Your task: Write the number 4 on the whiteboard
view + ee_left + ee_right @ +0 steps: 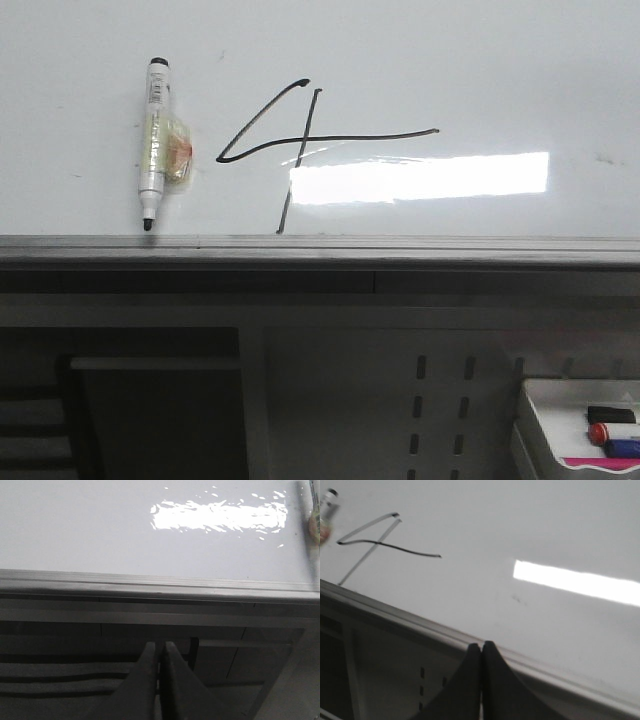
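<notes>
The number 4 (300,150) stands drawn on the whiteboard (480,70), a marker (154,140) lies just beside it, and the left gripper (161,650) and right gripper (481,650) are both closed, holding nothing.

A hand-drawn black 4 (300,150) stands on the whiteboard (480,60) close to its near edge rail, the only sign that can be read, while the marker (153,140) lying just left of it carries a label whose print is too small to make out.
</notes>
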`<state>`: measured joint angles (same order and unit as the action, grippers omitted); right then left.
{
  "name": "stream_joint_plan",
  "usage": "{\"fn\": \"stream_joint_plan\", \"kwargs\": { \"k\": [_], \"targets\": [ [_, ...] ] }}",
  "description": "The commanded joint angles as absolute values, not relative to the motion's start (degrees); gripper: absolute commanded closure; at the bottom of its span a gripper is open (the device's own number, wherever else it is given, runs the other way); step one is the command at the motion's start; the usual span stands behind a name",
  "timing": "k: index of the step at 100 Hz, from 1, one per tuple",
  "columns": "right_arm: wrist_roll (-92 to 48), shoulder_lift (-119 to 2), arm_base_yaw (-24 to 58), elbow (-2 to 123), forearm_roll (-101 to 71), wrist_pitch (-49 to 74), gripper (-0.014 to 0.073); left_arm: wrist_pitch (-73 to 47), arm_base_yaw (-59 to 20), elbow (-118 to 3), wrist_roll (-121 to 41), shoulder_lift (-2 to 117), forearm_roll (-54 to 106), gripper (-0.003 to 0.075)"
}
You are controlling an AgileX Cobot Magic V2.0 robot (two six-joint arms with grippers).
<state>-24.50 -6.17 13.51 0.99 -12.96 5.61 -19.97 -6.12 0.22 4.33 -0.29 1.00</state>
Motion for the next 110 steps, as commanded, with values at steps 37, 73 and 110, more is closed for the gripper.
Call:
{"fn": "stream_joint_plan", "kwargs": {
  "k": [37,73,110],
  "targets": [
    [2.23,-6.36,4.54,-1.95,8.32,15.33,0.0658,-17.84,-5.98,2.12,4.86,-1.70,1.19,0.0741],
    [2.23,-6.36,4.54,-1.95,8.32,15.33,0.0658,-17.84,-5.98,2.12,4.86,-1.70,1.19,0.0741],
    [2.23,-6.36,4.54,-1.95,8.32,15.33,0.0658,-17.84,-5.98,2.12,4.86,-1.70,1.19,0.0741]
  ]
}}
